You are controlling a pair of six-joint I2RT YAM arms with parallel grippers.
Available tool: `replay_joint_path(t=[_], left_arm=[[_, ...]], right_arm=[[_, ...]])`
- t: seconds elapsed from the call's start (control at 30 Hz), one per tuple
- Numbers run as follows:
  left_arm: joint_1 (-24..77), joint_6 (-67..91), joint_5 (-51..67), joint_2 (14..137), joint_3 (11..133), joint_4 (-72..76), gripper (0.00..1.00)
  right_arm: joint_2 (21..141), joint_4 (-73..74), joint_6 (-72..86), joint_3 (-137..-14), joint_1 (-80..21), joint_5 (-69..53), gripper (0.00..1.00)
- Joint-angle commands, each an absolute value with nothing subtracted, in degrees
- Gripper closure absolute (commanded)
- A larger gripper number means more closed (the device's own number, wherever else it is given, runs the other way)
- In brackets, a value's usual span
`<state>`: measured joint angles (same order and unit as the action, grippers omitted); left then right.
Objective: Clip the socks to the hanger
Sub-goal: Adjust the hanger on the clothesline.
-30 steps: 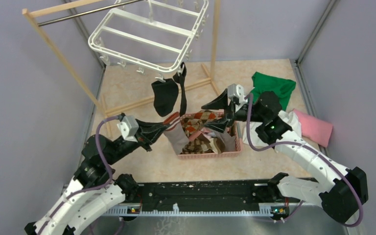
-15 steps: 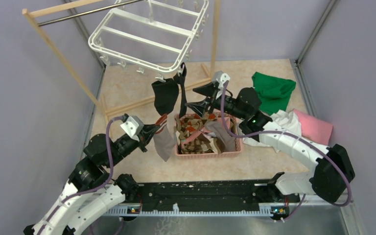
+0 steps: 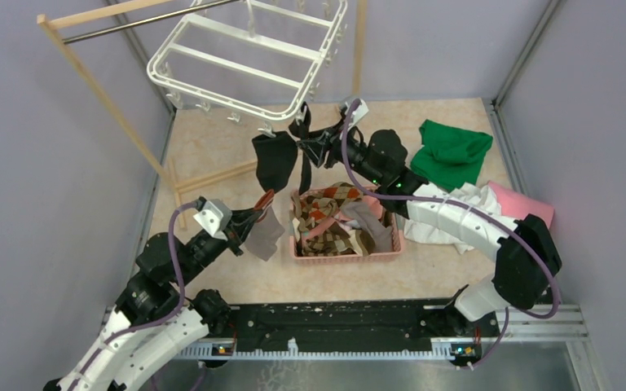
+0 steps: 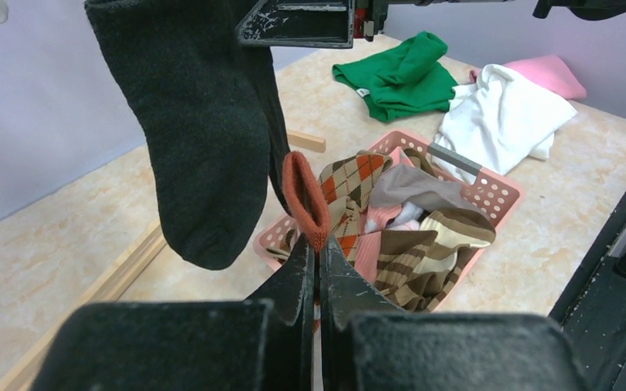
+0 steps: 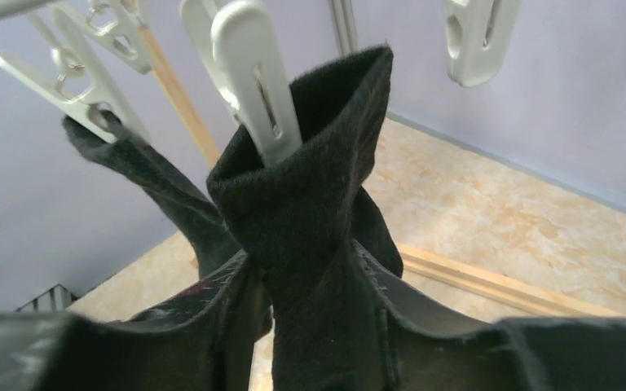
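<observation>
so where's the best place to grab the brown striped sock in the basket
Take the brown striped sock by its raised cream-banded cuff, coming straight down from above. It lies on top of the pile in the pink basket, so the walls block a side approach.

Pale lilac walls (image 3: 41, 212) close in the scene on three sides, with grey metal posts (image 3: 524, 55) running up the back corners. The desk (image 3: 448, 277) has a beige, marble-patterned surface. A wooden rack (image 3: 102, 94) with a metal bar (image 3: 143, 20) stands at the back left, its foot rails lying flat on the desk. Light is even and soft, casting only faint shadows.
</observation>
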<state>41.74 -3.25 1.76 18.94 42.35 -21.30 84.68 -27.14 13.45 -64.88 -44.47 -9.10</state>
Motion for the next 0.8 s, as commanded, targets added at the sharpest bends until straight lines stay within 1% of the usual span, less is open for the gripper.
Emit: replay_joint_path(t=[0.0,0.13,0.23,0.27,0.53,0.77], left_arm=[[42.0,-2.7,1.3,18.6,41.3,-17.4,1.0],[42.0,-2.7,1.7,19.0,41.6,-17.1,1.0],[42.0,-2.9,2.0,19.5,41.8,-16.8,1.0],[42.0,-2.9,2.1,19.7,41.9,-16.8,1.0],[42.0,-2.7,3.5,21.1,42.1,-16.3,1.0],[42.0,-2.5,4.5,21.7,42.7,-15.1,1.0]], right_arm=[[85.7,-27.2,16.2,-68.3,-44.8,-6.4,0.67],[84.0,-27.1,16.2,-67.4,-43.5,-7.0,0.86],[82.5,-26.5,16.2,-66.4,-41.3,-7.6,0.98],[82.1,-26.4,16.3,-66.1,-40.4,-7.9,1.0],[78.6,-25.8,15.5,-64.7,-33.8,-9.2,1.0],[78.9,-24.7,14.8,-65.9,-29.0,-10.3,1.0]])
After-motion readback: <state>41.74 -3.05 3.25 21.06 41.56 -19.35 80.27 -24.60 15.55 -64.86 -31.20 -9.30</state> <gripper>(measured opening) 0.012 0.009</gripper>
